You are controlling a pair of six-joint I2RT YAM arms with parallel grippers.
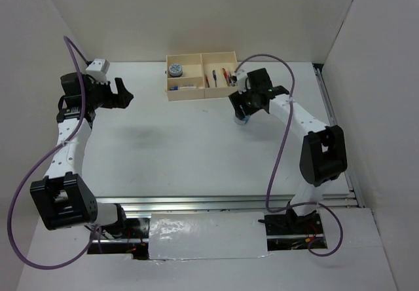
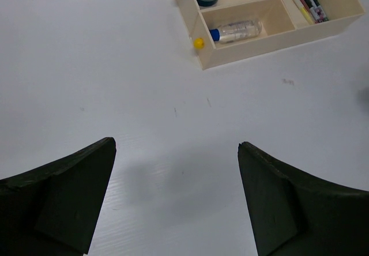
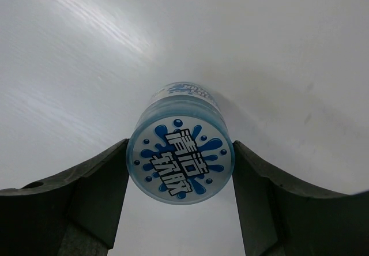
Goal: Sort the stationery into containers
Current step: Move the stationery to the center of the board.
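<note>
We list: one blue-and-white cylinder [image 3: 180, 166], clamped by our right gripper [image 3: 180, 146] near the box [image 1: 196, 95]'s front-right corner (bound, we judge, for a compartment). Left gripper [image 2: 176, 146], left of the box: fingers spread, empty.

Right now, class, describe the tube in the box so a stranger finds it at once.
Find the cream box at the far edge of the table. In its near-left compartment lies the tube: clear, blue-capped, unlike the round tub behind it.
</note>
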